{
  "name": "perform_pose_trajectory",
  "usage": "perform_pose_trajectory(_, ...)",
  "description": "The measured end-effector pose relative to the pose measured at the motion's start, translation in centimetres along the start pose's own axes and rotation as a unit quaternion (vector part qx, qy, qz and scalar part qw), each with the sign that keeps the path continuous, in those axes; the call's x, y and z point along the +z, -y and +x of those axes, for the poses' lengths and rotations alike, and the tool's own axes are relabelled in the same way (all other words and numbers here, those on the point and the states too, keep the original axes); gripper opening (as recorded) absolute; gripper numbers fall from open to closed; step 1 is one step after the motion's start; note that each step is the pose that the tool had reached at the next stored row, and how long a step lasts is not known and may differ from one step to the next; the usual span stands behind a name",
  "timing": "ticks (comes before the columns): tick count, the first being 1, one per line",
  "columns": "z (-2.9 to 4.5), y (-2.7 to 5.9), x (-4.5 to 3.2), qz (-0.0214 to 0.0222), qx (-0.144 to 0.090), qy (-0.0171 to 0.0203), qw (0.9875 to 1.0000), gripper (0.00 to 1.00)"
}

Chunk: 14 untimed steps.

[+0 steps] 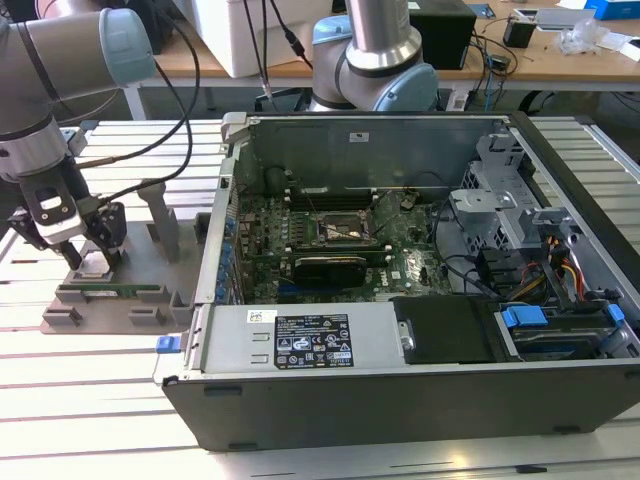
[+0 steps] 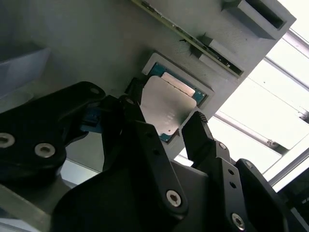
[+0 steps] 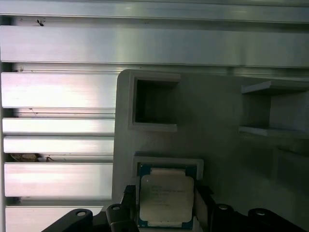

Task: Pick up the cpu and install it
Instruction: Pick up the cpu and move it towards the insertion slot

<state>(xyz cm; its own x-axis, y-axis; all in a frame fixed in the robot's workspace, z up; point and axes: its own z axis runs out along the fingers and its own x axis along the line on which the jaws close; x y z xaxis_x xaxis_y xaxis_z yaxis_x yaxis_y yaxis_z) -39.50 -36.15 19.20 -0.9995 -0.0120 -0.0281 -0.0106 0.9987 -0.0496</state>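
Claw [image 2: 164, 104] astride cpu [image 3: 166, 193] in grey fixture tray [image 1: 110, 305], upright posts [image 1: 165, 215] alongside.

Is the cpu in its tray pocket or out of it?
In. The cpu lies flat inside the raised frame of the grey tray in the first wrist view, the gripper close over it.

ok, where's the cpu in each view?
Exterior view: cpu on the grey fixture tray, at the exterior view's left, at the gripper.
Second wrist view: cpu in the tray's recess.
First wrist view: cpu in that recess, beside a square pocket.
Shared landmark: the recess rim framing the cpu.
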Motion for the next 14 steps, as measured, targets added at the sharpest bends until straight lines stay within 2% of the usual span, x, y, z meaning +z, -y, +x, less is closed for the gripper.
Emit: perform_pose_trajectory(14, -0.3, 0.17, 0.29, 0.0, 0.0, 0.0, 1.0, 0.6)
